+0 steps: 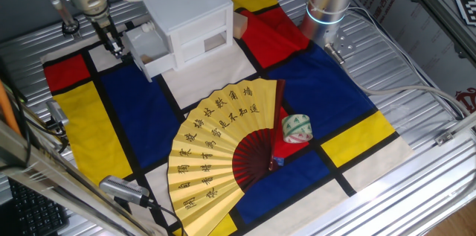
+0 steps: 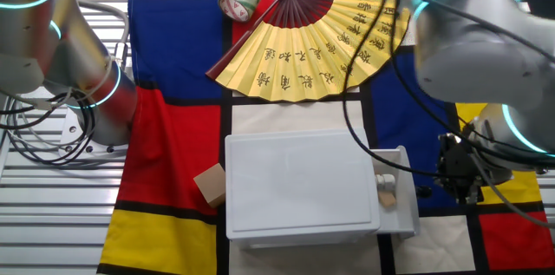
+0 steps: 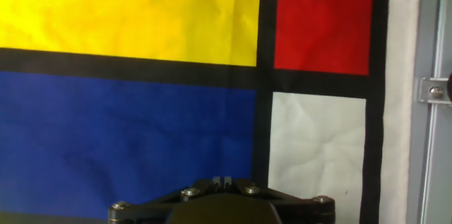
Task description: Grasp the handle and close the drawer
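Note:
The small white cabinet [image 1: 190, 9] stands at the back of the coloured cloth. Its drawer [image 1: 152, 51] is pulled out toward the left; in the other fixed view the drawer [image 2: 397, 195] sticks out to the right with small items inside. The handle on its front panel is too small to make out. My gripper [image 1: 113, 42] hangs just left of the open drawer's front, apart from it; in the other fixed view the gripper [image 2: 466, 186] is right of the drawer. In the hand view the fingertips [image 3: 217, 179] are together over blue cloth, holding nothing.
A yellow folding fan [image 1: 223, 147] and a roll of tape [image 1: 296, 127] lie on the cloth in front of the cabinet. A small wooden block [image 2: 210, 184] lies beside the cabinet. A second arm's base [image 1: 327, 1] stands at the back right.

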Controlling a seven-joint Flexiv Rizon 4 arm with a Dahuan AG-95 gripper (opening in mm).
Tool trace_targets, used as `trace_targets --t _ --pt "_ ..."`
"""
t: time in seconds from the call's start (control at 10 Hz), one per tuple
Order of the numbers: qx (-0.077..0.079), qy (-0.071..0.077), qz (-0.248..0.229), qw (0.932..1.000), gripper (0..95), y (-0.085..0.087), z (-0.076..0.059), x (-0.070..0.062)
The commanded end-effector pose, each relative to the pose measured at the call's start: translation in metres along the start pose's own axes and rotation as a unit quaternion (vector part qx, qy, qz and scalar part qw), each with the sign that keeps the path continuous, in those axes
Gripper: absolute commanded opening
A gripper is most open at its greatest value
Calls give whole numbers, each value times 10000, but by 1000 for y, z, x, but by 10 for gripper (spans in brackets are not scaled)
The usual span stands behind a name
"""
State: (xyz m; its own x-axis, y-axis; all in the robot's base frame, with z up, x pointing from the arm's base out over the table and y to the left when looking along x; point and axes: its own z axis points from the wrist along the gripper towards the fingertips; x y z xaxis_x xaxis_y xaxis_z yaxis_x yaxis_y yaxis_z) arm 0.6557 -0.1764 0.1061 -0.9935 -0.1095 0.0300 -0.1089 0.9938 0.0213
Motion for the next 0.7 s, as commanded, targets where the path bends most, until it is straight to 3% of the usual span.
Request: trace_targets --t 0.1,0.3,0.7 --pt "82 -40 198 9998 0 0 0 0" --pt "399 -307 324 9982 0 0 0 0" --pt "156 -437 502 9977 0 0 0 0"
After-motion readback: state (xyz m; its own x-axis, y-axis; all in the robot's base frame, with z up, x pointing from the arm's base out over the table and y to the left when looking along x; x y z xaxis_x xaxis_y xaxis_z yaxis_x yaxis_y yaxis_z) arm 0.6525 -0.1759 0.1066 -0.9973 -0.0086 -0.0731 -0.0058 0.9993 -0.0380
